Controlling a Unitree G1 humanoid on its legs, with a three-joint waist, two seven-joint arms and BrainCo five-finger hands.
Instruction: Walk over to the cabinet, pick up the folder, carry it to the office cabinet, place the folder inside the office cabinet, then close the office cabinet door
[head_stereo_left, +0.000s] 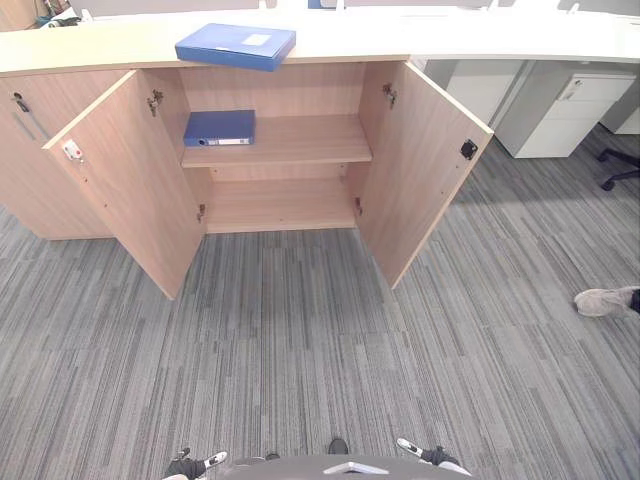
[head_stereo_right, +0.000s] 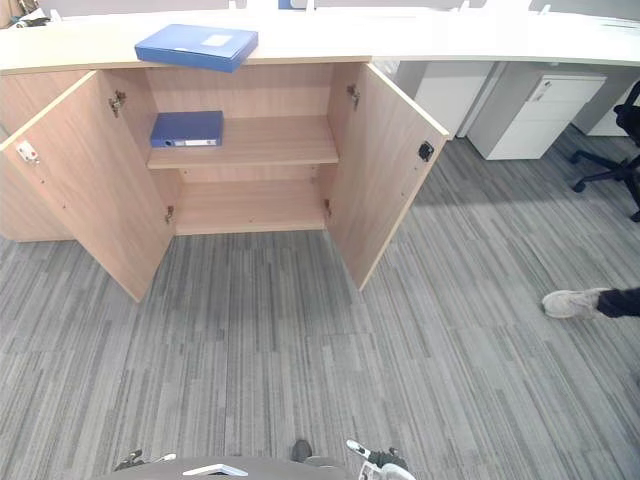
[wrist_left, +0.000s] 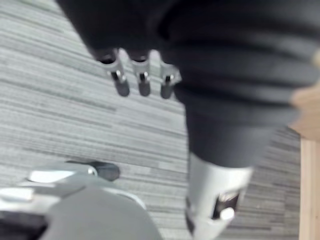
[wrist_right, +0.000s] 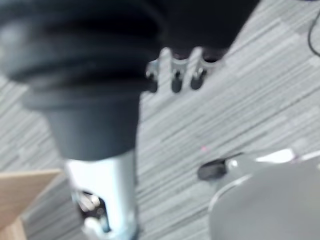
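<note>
While both hands hang low over the grey carpet (head_stereo_left: 300, 340) — the left hand (wrist_left: 143, 80) with its fingers (wrist_left: 121, 86) loosely apart and holding nothing, the right hand (wrist_right: 176, 79) just the same — the blue folder (head_stereo_left: 236, 45) lies well ahead of the fingers, flat on the pale bench (head_stereo_left: 450, 40) that tops the cabinet (head_stereo_left: 280, 90). Beneath it, both doors (head_stereo_left: 130, 175) stand swung wide, and a blue binder (head_stereo_left: 219, 127) lies on the upper shelf (head_stereo_left: 300, 142), towards the left fingers' side. Far out beyond the right fingers, a person's shoe (head_stereo_left: 603, 300) rests on the carpet.
</note>
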